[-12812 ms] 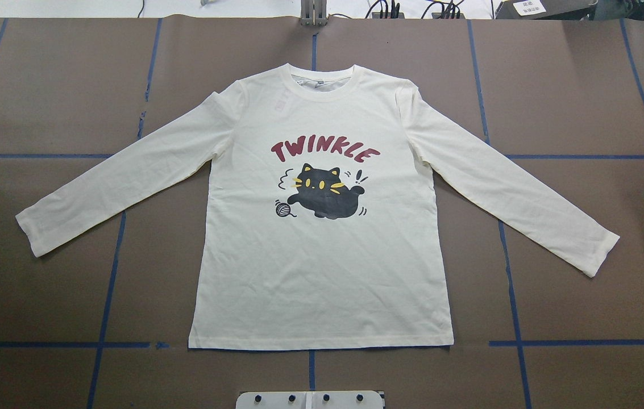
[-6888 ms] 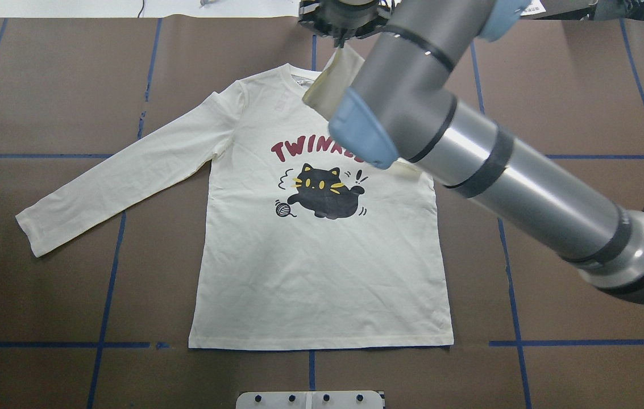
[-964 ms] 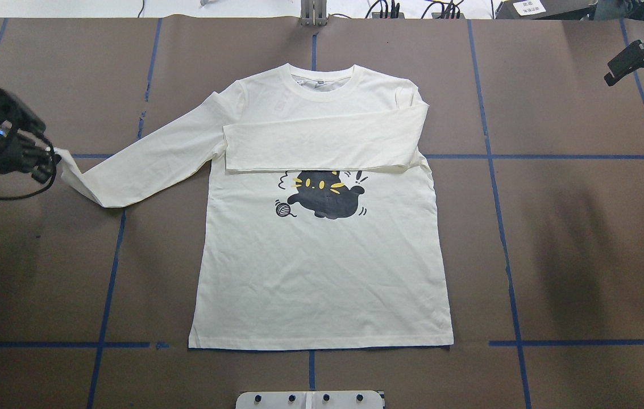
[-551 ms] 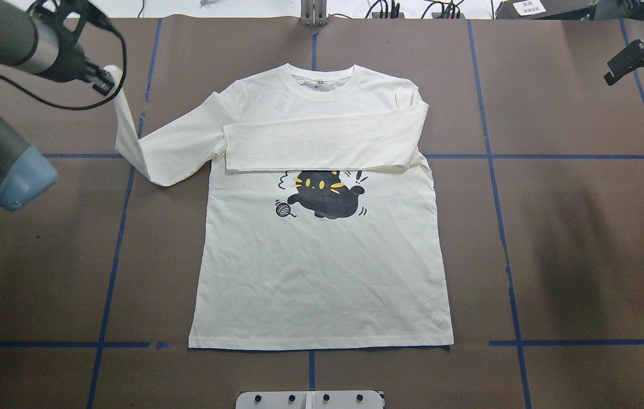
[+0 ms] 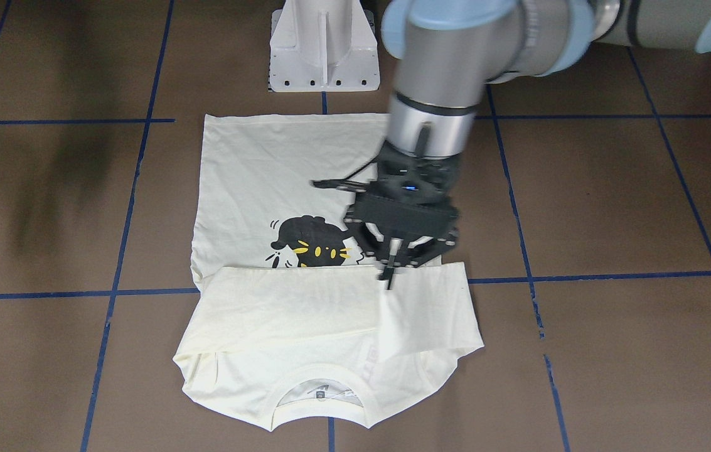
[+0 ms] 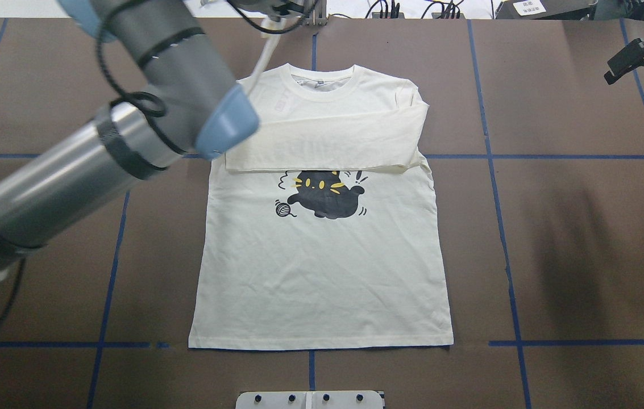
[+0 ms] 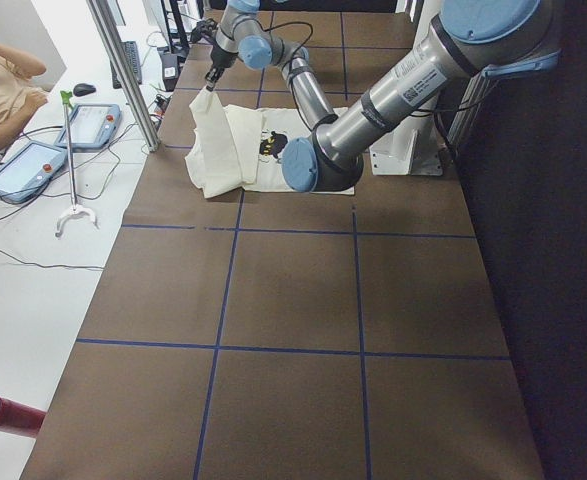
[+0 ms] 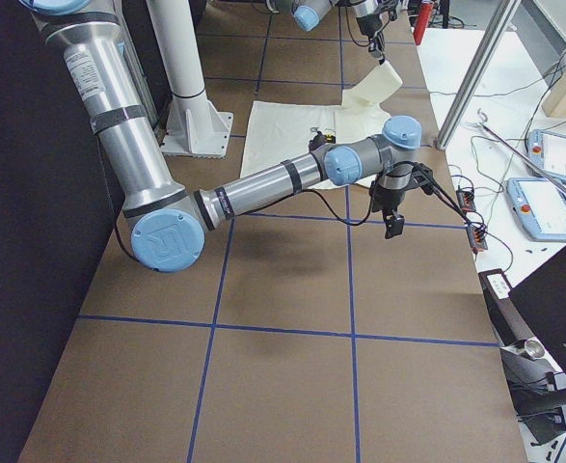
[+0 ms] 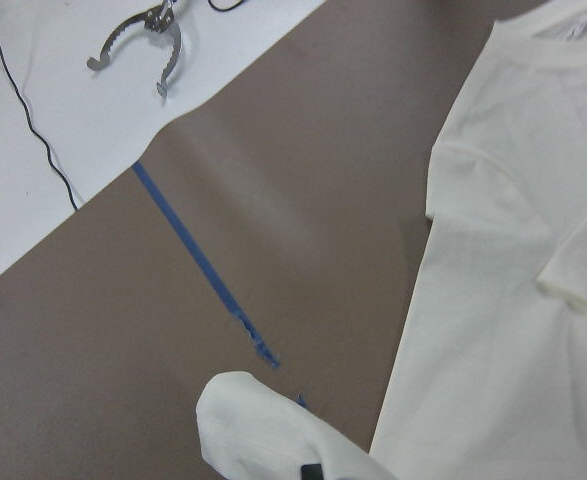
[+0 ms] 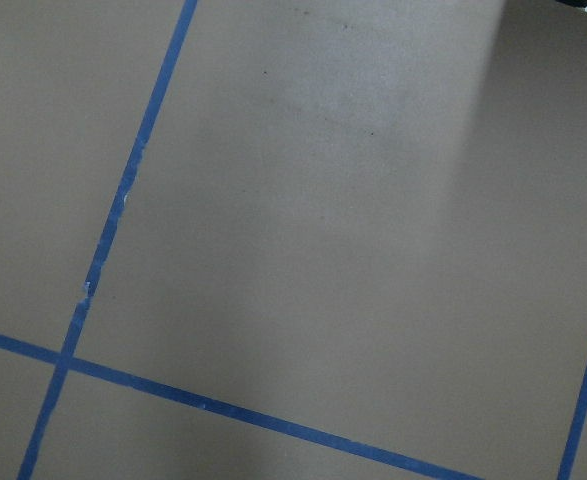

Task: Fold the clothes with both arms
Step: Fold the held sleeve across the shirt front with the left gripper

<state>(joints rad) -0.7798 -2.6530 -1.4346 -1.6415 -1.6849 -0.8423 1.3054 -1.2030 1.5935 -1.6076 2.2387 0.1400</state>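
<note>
The left tool (image 5: pixel 390 275) is clamped shut on the cuff of one sleeve (image 5: pixel 398 323) and holds it raised just collar-side of the black cat print (image 5: pixel 308 242). The right tool (image 6: pixel 631 57) hangs well off to the other side of the print; I cannot tell whether it is open.

The brown paper-covered counter (image 6: pixel 555 255), marked with blue tape lines (image 6: pixel 583 342), carries everything. The grey left arm (image 6: pixel 100 165) crosses the overhead view and hides the shirt's shoulder on that side. A white pedestal base (image 5: pixel 322 47) stands beyond the hem from the print.

The cream-white long-sleeved T-shirt (image 6: pixel 322 272) lies flat and face up. Its other sleeve (image 6: pixel 322 145) is folded across the chest just above the print and covers the lettering.

A moment ago the held cuff was out beyond the shirt's side, far from the print; now it is over the chest.
</note>
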